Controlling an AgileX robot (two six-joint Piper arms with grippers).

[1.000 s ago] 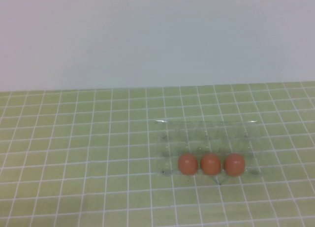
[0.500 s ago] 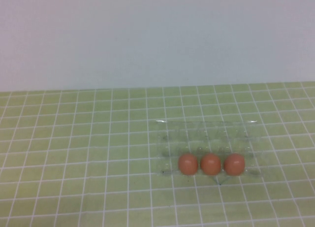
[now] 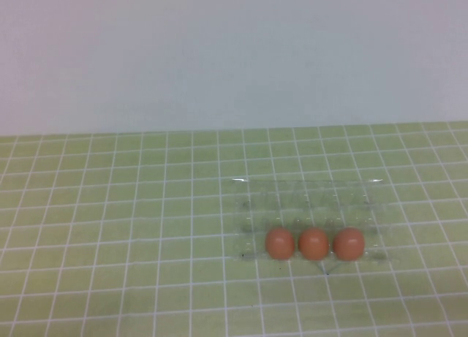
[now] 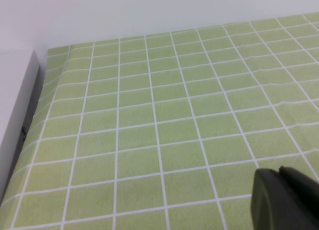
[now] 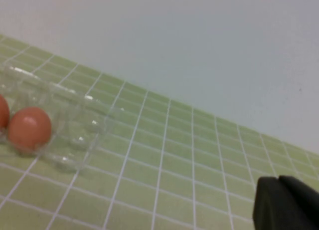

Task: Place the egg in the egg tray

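Note:
Three alike reddish-brown eggs sit side by side in the near row of the clear egg tray: left, middle, right. Two eggs and the tray's clear end also show in the right wrist view. My left gripper is shut and empty, low over bare green cloth away from the tray. My right gripper is shut and empty, to the right of the tray. Neither arm shows in the high view.
A green cloth with a white grid covers the table. A white wall stands behind it. A white raised edge borders the cloth in the left wrist view.

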